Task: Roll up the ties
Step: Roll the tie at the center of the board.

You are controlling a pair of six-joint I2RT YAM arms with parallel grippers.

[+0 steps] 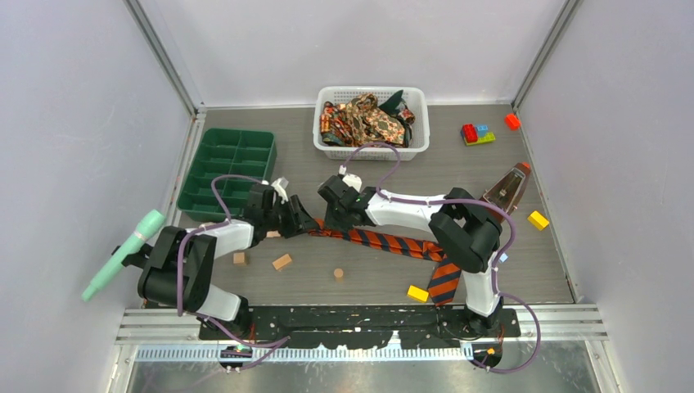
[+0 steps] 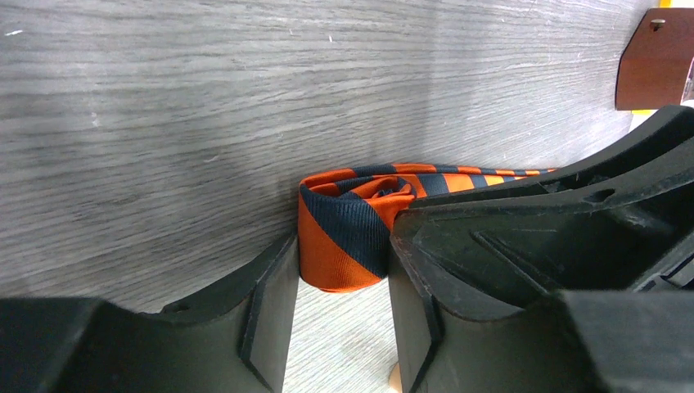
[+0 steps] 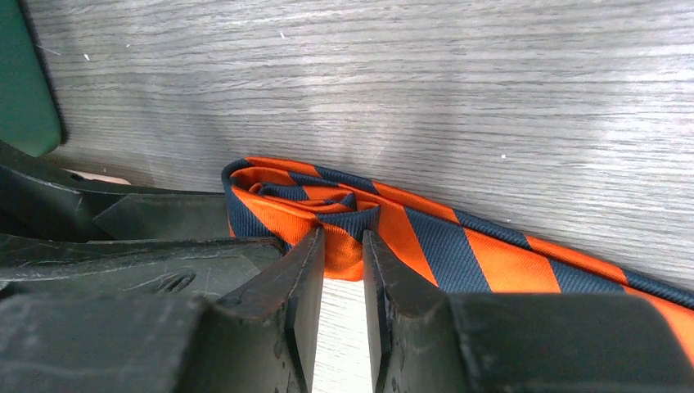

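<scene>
left tool (image 2: pixel 342 241) astride striped tie (image 1: pixel 393 243) roll, grip unclear | right tool (image 3: pixel 344 241) pinching it | wooden block (image 1: pixel 281 262), green tray (image 1: pixel 229 168) nearby

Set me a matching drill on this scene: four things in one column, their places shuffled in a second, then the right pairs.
Things:
1. striped tie
2. white basket
3. green tray
4. lone red block

Places:
A. far right corner
B. far middle, holding the patterned ties
C. centre, stretched out with one end rolled up
D. far left, next to the basket

Pairs: 1-C, 2-B, 3-D, 4-A
</scene>
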